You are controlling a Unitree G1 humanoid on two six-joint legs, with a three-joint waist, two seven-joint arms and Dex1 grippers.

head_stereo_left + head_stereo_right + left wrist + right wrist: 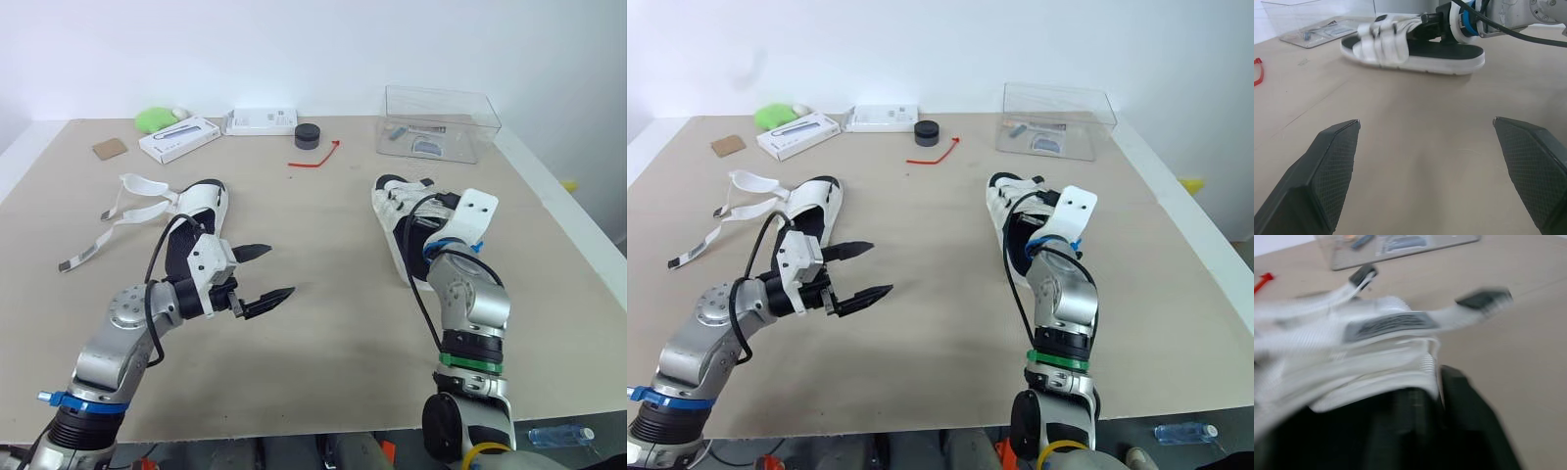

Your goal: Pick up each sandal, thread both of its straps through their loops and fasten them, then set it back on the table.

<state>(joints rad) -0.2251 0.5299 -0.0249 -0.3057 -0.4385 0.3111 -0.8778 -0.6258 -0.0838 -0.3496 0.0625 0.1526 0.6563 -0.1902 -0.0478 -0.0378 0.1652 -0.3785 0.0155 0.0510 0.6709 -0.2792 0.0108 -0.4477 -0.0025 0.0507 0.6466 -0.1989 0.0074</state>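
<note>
Two white sandals with black footbeds lie on the tan table (323,333). The left sandal (203,208) has its long straps (127,211) trailing loose toward the table's left side. My left gripper (281,270) hovers open just right of that sandal, holding nothing. The right sandal (400,223) rests flat on the table, its straps (1383,41) lying across the footbed. My right gripper (1426,25) is at that sandal's heel side, right against the straps. My right wrist hides it from above, and the right wrist view is blurred.
A clear plastic box (438,122) stands at the back right. A red tie (315,157), a black puck (308,135), two white boxes (179,138) (261,120), a green object (154,118) and a brown card (110,148) line the back.
</note>
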